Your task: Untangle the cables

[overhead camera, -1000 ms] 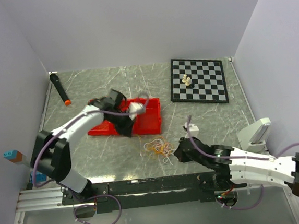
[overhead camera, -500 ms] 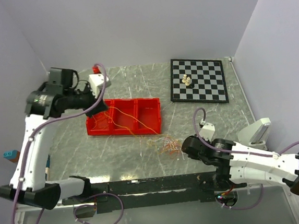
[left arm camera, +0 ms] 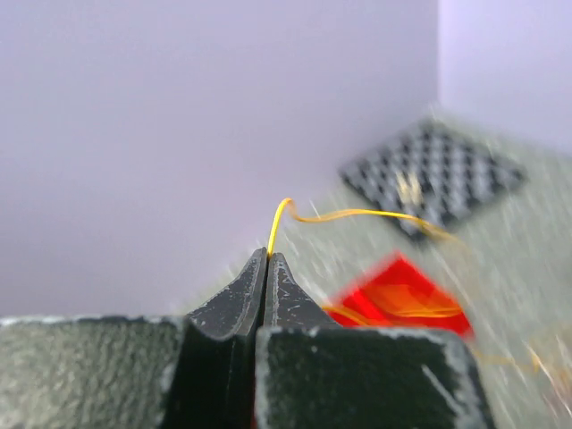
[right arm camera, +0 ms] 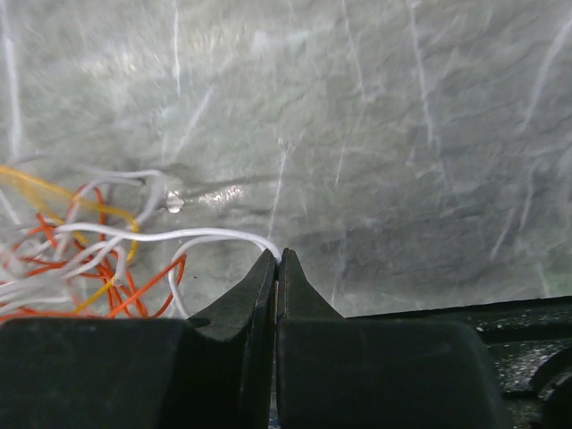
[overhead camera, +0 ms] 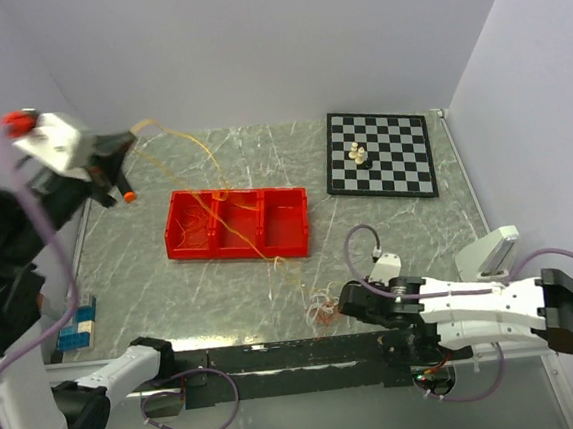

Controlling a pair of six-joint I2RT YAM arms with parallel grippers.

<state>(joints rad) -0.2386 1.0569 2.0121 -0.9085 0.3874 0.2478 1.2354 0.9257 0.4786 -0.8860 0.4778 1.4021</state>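
Observation:
My left gripper (overhead camera: 127, 140) is raised high at the far left, shut on a thin yellow cable (overhead camera: 198, 142). The cable arcs down across the red tray (overhead camera: 289, 224) toward the clump. In the left wrist view the shut gripper (left arm camera: 266, 257) pinches the yellow cable (left arm camera: 357, 214). The clump of red, orange, yellow and white cables (overhead camera: 322, 306) lies near the table's front edge. My right gripper (overhead camera: 345, 304) is at its right side, low on the table. In the right wrist view the gripper (right arm camera: 278, 256) is shut on a white cable (right arm camera: 179, 234), with the clump (right arm camera: 80, 268) to its left.
A chessboard (overhead camera: 403, 169) with a few pieces (overhead camera: 358, 153) lies at the back right. A black marker with an orange tip (overhead camera: 114, 171) lies at the back left. A white block (overhead camera: 491, 253) stands at the right edge. A blue block sits on the table's front left corner.
My left gripper has swung from the tray up and to the far left, drawing the yellow cable out long. My right gripper has moved toward the front edge, and the clump has shifted with it.

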